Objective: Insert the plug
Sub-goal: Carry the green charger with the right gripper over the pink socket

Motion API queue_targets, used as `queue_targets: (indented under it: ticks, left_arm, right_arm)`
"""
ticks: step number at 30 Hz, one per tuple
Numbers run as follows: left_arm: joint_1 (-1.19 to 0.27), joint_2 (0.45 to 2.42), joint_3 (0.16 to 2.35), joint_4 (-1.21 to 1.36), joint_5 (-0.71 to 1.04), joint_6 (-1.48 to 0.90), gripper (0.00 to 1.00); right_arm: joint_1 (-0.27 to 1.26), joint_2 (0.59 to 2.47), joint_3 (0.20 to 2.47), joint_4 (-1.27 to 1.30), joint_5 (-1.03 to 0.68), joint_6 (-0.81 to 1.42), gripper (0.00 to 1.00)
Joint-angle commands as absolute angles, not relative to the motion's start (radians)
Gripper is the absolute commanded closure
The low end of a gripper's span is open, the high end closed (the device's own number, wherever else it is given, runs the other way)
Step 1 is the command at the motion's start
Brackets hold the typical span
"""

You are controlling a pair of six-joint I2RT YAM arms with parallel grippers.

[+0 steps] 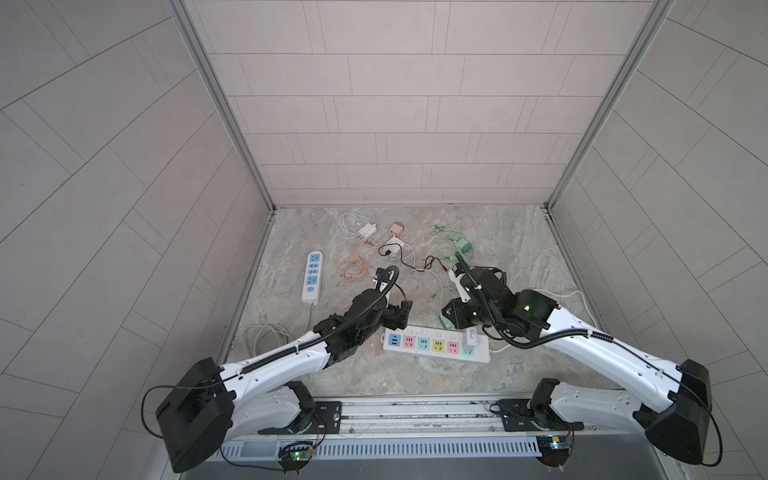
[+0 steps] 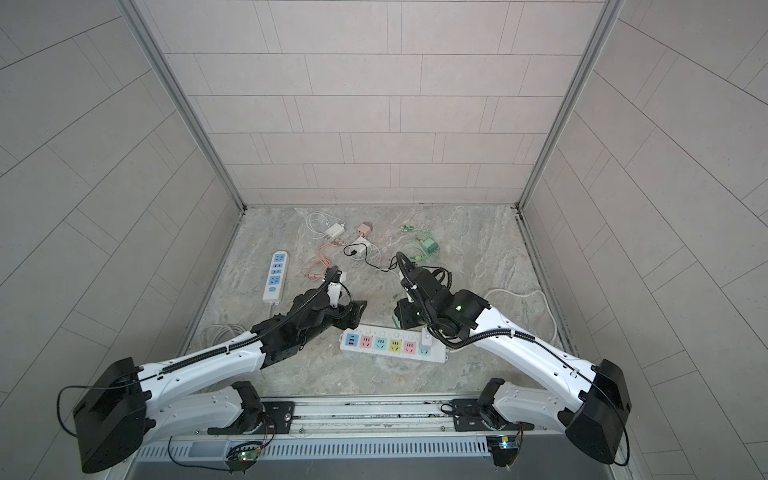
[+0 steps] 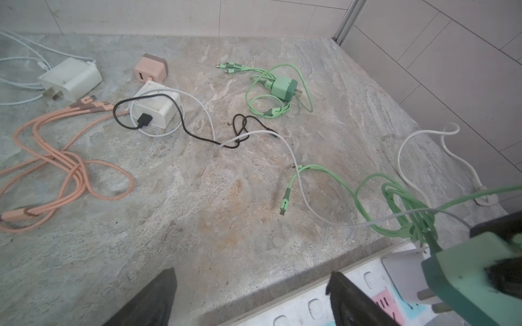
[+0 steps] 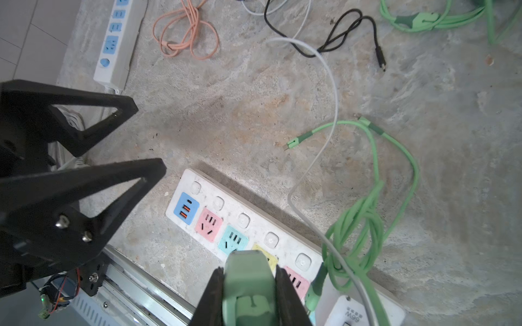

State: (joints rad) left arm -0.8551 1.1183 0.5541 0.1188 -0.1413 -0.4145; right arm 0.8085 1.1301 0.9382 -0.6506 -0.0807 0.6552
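Green plug (image 3: 466,268) is pinched in the right claw (image 4: 249,272), hanging just over the coloured power strip (image 1: 436,332) — prongs not in any socket yet, so lining up and pushing down is what's left, I'd say. Left claw (image 4: 148,135) is spread wide and empty, by the strip's end.

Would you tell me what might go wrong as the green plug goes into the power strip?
The green plug in the shut right gripper hangs close to the white charger already seated, so it may knock it. The looped green cable drapes over the power strip and may snag or get pinched. The open left gripper is not holding the strip, which may slide under the push.
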Motion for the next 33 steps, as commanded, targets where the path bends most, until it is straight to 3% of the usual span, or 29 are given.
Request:
queue_targets:
  ticks: [1, 33]
  left_arm:
    - [-0.851, 1.083, 0.526, 0.083, -0.173, -0.452, 0.10]
    - [-0.852, 0.969, 0.402, -0.133, -0.219, -0.671, 0.11]
  right_arm:
    - [0.834, 1.109, 0.882, -0.624, -0.005, 0.733, 0.98]
    - [0.888, 1.360, 1.017, -0.506, -0.268, 0.181, 0.99]
